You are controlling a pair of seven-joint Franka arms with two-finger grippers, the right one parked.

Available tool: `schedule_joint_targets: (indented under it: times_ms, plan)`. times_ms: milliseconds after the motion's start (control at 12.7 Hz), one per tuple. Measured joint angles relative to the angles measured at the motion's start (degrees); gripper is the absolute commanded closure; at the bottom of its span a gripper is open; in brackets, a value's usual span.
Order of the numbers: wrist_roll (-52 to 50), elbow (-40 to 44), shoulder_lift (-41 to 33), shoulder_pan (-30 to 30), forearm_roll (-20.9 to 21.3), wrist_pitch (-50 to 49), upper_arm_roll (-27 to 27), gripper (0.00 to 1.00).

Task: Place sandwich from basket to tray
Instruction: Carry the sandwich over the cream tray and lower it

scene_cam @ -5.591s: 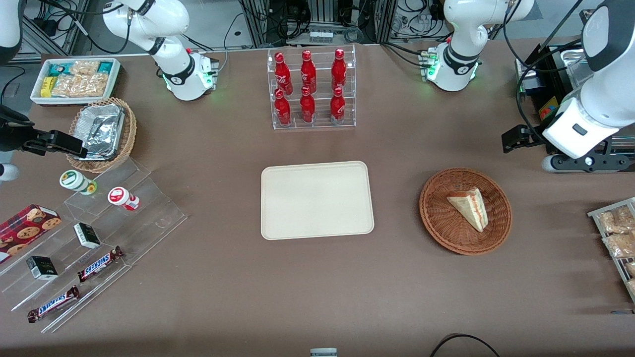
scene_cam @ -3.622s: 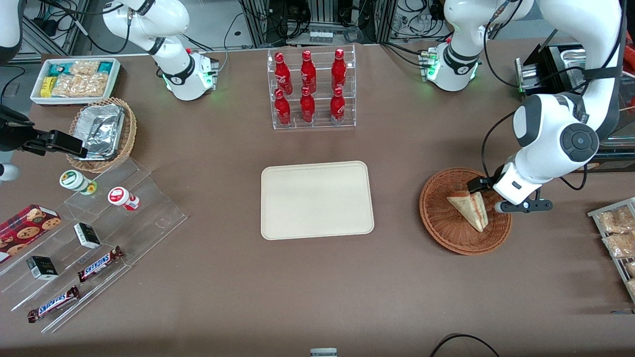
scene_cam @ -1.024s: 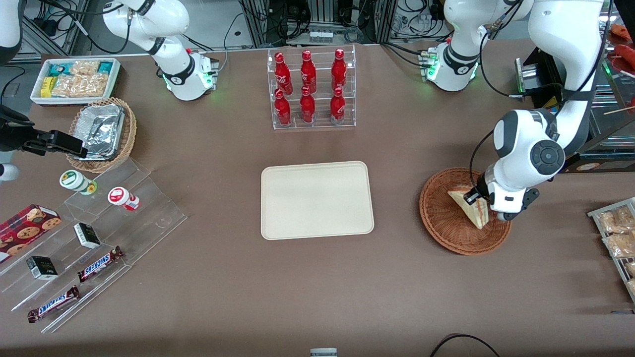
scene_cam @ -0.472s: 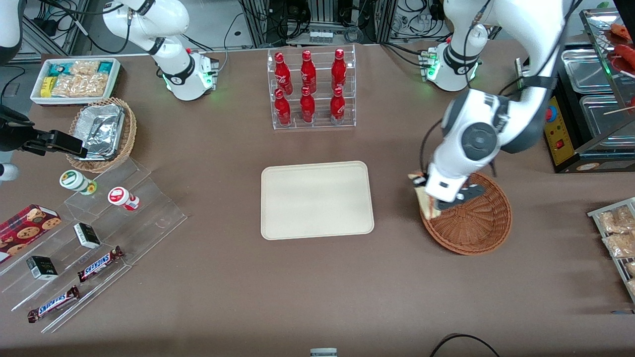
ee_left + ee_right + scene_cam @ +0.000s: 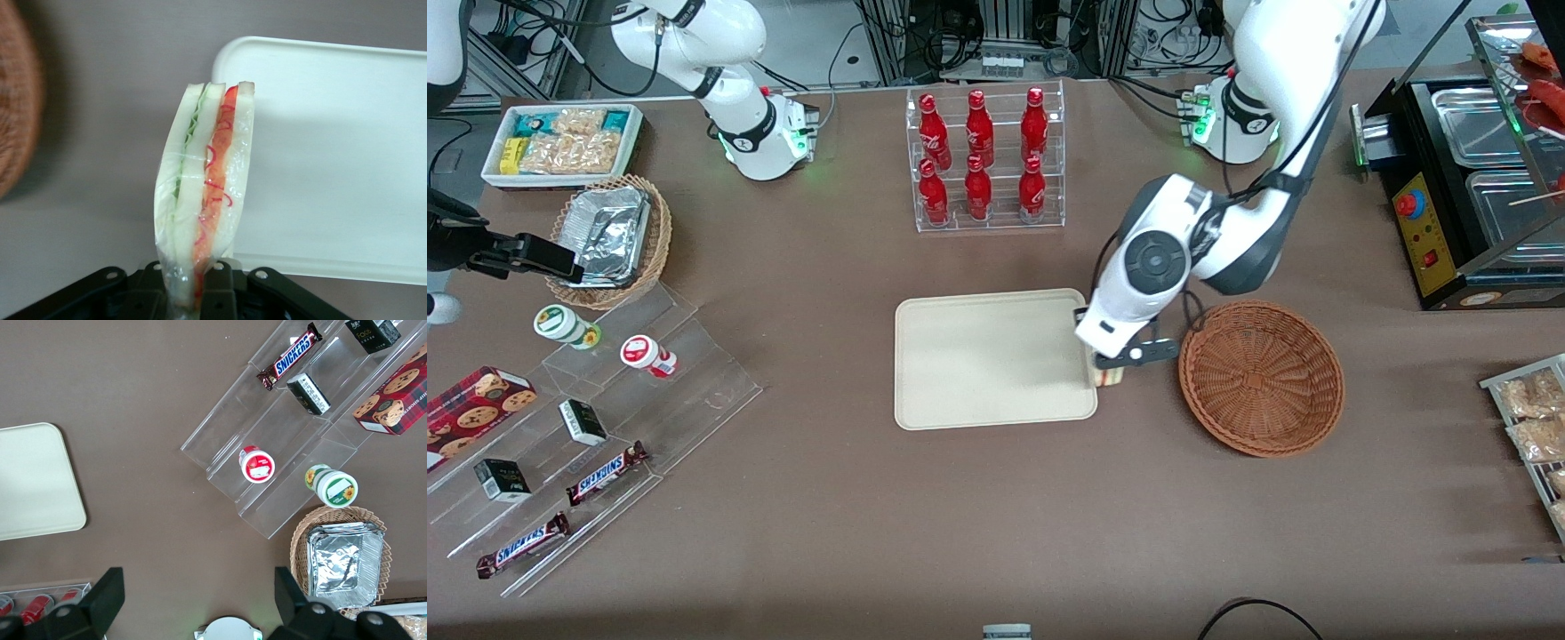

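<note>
Carry step: sandwich out of the basket, at the tray's edge.

The tray (image 5: 978,364) sits mid-frame, the emptied basket (image 5: 1261,378) to its right. The gripper (image 5: 1110,366) hangs between them over the tray's rim, jaws clenched on the sandwich (image 5: 203,200). The wedge stands on edge, long axis running straight out from the fingers. Next, I judge: shift farther over the tray, lower, release.

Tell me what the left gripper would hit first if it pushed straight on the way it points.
The gripper, shut on the sandwich, points down at the tray's edge nearest the basket; probably tray rim or table first.
</note>
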Motion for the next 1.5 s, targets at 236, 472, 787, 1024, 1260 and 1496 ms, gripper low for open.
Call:
schedule_joint_targets:
  times_ms: [236,472,787,1024,1260,1496]
  plan:
    - [-0.14,6.33,5.51,-3.92,-0.21,0.43,-0.04,1.0]
    - [-3.78,9.29,9.52,-7.56,-0.22,4.43,-0.01,1.0]
    - [-9.52,14.48,14.0,-10.24,-0.03,5.5,0.08,1.0]
    - [-13.12,16.29,16.47,-12.35,2.05,5.5,0.44,1.0]
    - [-14.14,16.82,17.4,-12.6,2.26,5.51,0.62,1.0]
    - [-14.8,16.96,17.53,-12.6,2.27,5.5,0.73,1.0]
